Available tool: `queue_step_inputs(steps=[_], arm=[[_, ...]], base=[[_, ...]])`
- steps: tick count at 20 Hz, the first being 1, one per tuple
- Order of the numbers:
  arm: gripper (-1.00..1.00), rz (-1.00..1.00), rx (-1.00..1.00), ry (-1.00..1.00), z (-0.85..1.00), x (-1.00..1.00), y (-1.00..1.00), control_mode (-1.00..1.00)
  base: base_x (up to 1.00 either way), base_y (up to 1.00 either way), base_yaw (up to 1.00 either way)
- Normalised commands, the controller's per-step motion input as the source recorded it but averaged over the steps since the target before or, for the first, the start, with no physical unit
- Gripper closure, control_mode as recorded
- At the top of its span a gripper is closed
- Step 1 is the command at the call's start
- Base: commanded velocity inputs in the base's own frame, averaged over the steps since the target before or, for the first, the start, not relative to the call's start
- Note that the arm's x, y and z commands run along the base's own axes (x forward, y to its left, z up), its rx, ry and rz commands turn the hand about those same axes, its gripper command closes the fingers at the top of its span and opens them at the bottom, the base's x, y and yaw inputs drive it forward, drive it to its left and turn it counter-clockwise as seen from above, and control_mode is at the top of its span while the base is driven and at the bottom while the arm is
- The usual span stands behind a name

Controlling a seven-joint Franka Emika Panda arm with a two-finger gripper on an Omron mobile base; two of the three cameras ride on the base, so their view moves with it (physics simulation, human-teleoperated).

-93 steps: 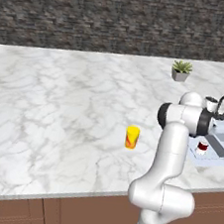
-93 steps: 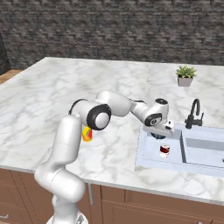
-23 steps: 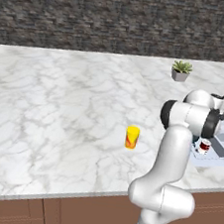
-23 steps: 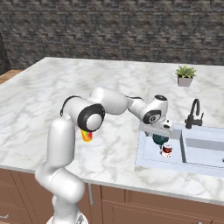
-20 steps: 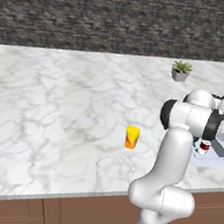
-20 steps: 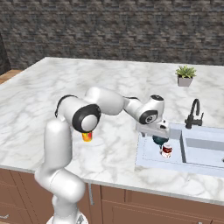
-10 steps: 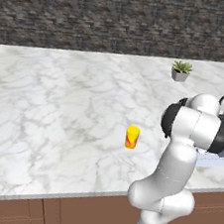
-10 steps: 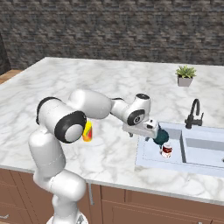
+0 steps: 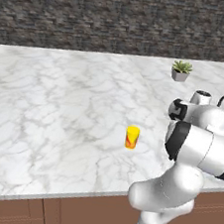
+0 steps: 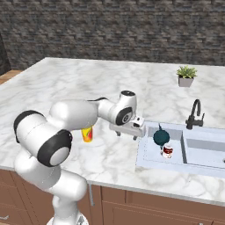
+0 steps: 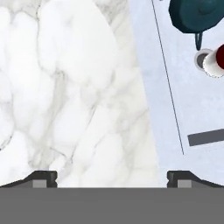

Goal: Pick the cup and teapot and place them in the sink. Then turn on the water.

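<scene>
Two dark fingertips (image 11: 43, 178) stand wide apart at the bottom of the hand view and the claw (image 10: 132, 131) is spread open with nothing between them; it hangs over the marble counter (image 10: 79, 83), just beside the near-left edge of the sink (image 10: 147, 161); from the right base view it sits low above the stone, wrist pointing toward the basin. Just past it, inside the sink's smaller basin, sits the teapot (image 10: 161, 137), dark teal and round, thin handle up; the hand view catches its body at the top right (image 11: 194, 15). Right beside the teapot stands a small red-and-white can (image 10: 167, 151), seemingly touching it from this angle. Behind the basins rises the slim black faucet (image 10: 195, 114); no stream runs from it. Back across the counter, well apart from the sink, the cup (image 9: 132, 137) stands upright on the marble, yellow with its orange patch; in the right base view it peeks out behind the forearm (image 10: 88, 133). Far back, a small potted plant (image 10: 186, 75) sits near the brick wall (image 9: 96, 17).
</scene>
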Motion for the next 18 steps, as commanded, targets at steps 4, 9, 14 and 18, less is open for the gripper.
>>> queue_step_inputs(steps=[4, 9, 14, 18], arm=[[-1.0, 0.0, 0.0, 0.0, 0.38, -0.2, 0.51, -1.0], [-1.0, 0.0, 0.0, 0.0, 0.32, -0.07, 0.49, -1.0], [-1.0, 0.0, 0.0, 0.0, 0.22, -0.04, 0.46, -1.0], [-1.0, 0.0, 0.0, 0.0, 0.13, -0.01, 0.33, -1.0]], base=[[0.0, 0.0, 0.0], [0.0, 0.0, 0.0], [0.0, 0.0, 0.0], [0.0, 0.0, 0.0]])
